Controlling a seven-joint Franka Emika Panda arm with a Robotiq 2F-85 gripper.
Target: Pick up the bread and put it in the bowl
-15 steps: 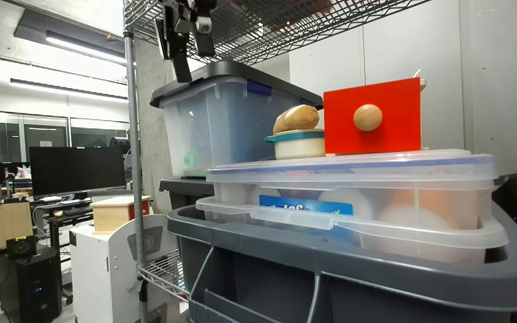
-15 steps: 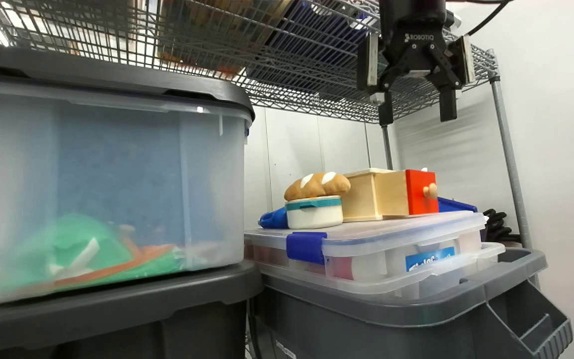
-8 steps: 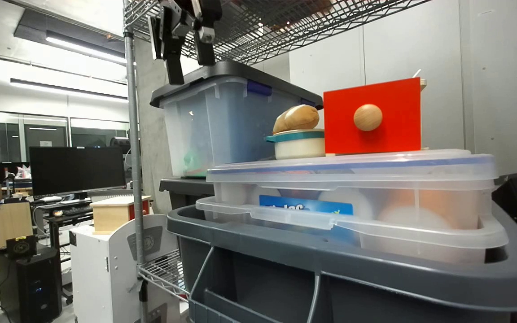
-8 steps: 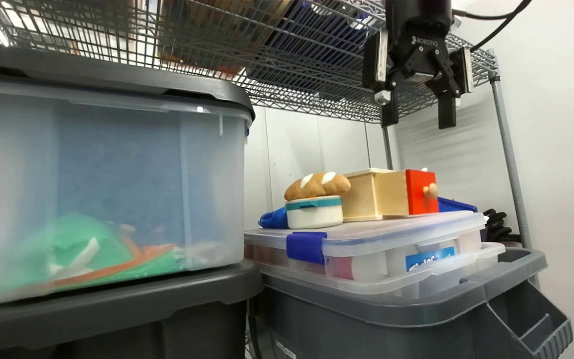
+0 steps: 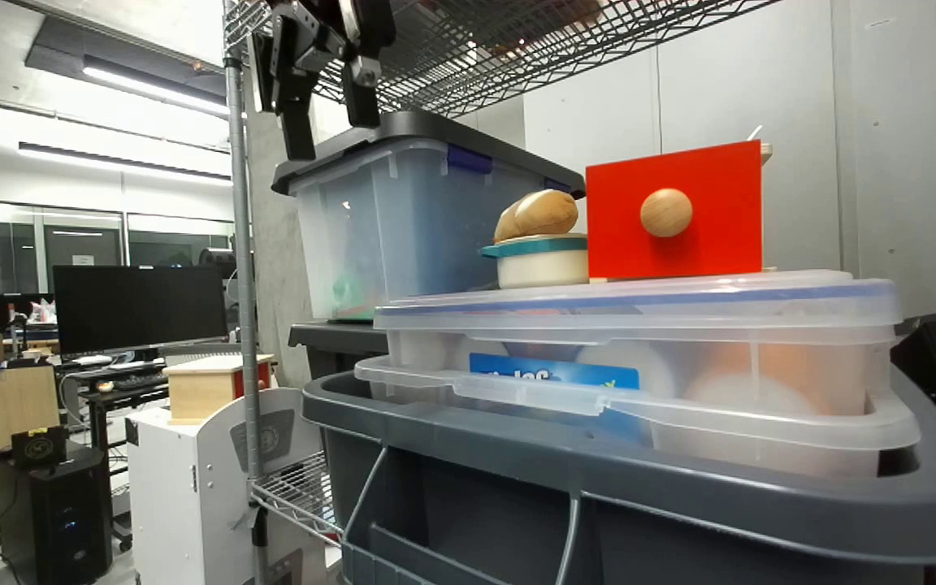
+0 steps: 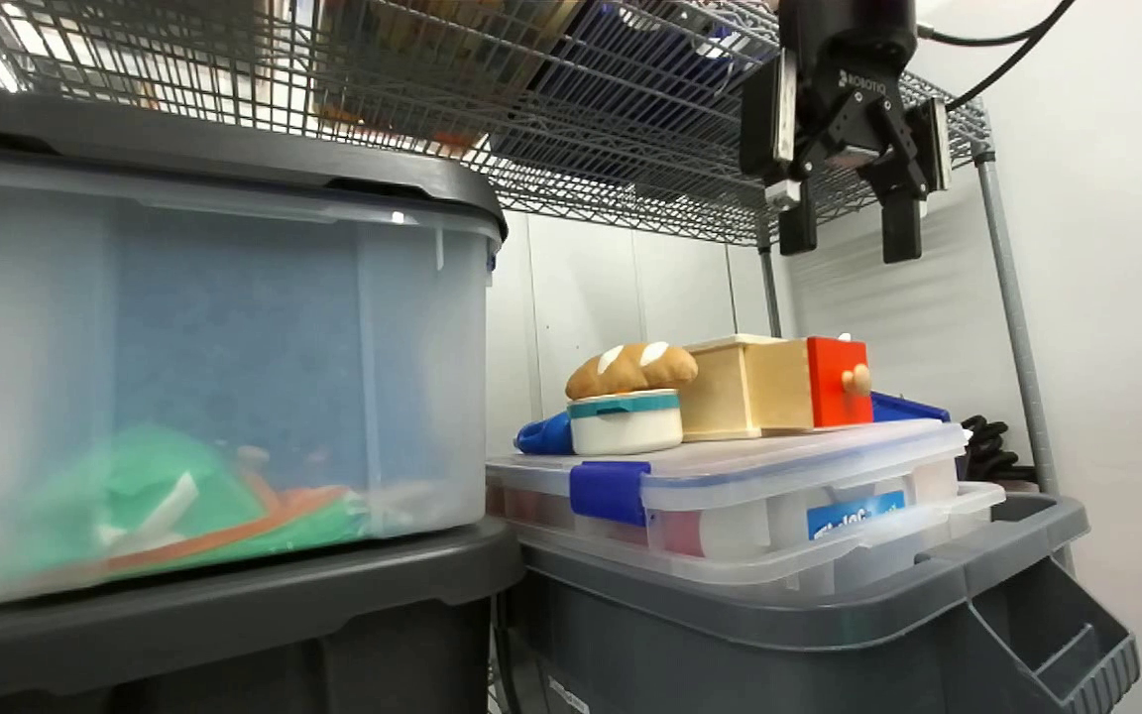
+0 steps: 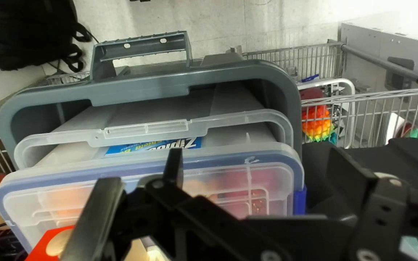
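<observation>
The bread (image 6: 630,372) is a brown plush loaf with white marks. It lies on top of a round white container with a teal rim (image 6: 626,424), the only bowl-like thing I see. Both also show in an exterior view, the bread (image 5: 539,214) above the teal-rimmed container (image 5: 545,264). My gripper (image 6: 850,248) is open and empty, high above and to the right of the bread in this view. It shows at the upper left in an exterior view (image 5: 330,140). In the wrist view the open fingers (image 7: 259,163) have nothing between them, and the bread is not seen.
A wooden box with a red drawer front (image 6: 841,382) stands beside the bread on a clear lidded bin (image 6: 779,466). A tall clear bin with a dark lid (image 6: 234,367) stands close on the left. A wire shelf (image 6: 571,119) hangs overhead by the gripper.
My gripper has moved slightly down and turned a little. It shifted left in an exterior view and right in another. It stays open. The bread and container have not moved.
</observation>
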